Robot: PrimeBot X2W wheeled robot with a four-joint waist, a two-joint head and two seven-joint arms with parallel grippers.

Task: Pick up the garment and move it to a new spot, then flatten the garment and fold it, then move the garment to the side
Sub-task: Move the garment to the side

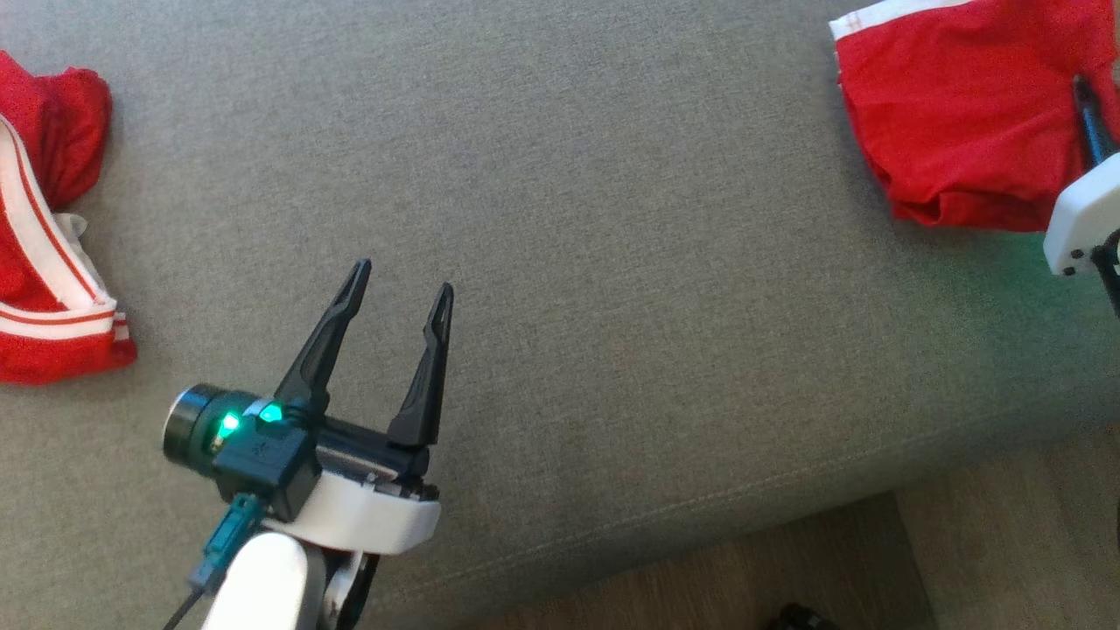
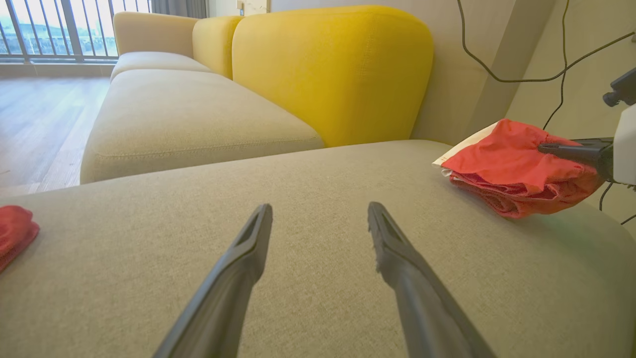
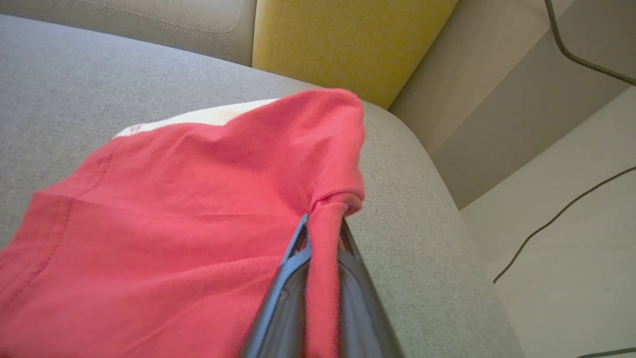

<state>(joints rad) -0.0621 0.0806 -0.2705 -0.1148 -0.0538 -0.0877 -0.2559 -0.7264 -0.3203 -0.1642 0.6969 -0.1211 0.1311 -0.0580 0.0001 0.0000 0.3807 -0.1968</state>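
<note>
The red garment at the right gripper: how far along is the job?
Done, it seems: the red garment lies folded in layers near the right edge of the grey cushion. In hand: the right gripper pinches a fold of it. The left gripper is open, holding nothing. Left: letting go, if this is the final spot.

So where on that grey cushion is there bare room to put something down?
The wide middle of the grey cushion is bare, from the striped garment at its left edge to the red garment at its far right. The open left gripper takes the near-left part. Crowded: the far right, where the right gripper pinches that cloth.
</note>
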